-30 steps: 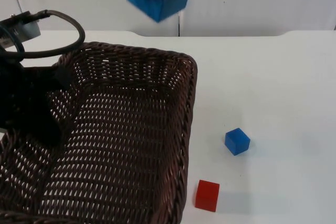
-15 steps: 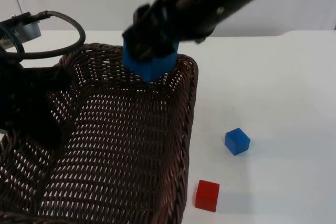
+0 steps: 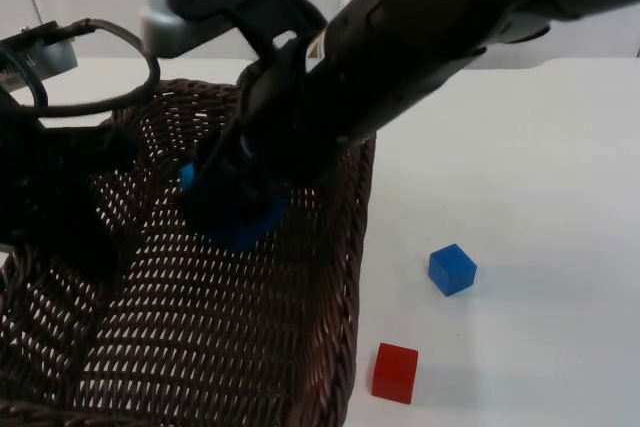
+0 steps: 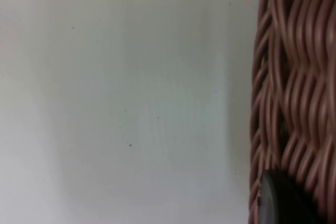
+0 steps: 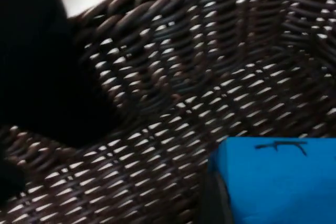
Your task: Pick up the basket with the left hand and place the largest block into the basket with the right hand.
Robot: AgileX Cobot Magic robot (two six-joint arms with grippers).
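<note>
Wicker basket (image 3: pixel 230 327) fills lower left of top view, left hand (image 3: pixel 60 197) at its left rim, grip state unclear. Right hand (image 3: pixel 235 202) clamps big block (image 3: pixel 232 215) low inside basket, likely for short drop. Small blue cube (image 3: pixel 452 269), red cube (image 3: pixel 395 373) on worktop (image 3: pixel 520 167), lower right.
Left wrist: basket wall (image 4: pixel 294 87) beside fingertip.
Right wrist: block (image 5: pixel 278 182) just above weave.
</note>
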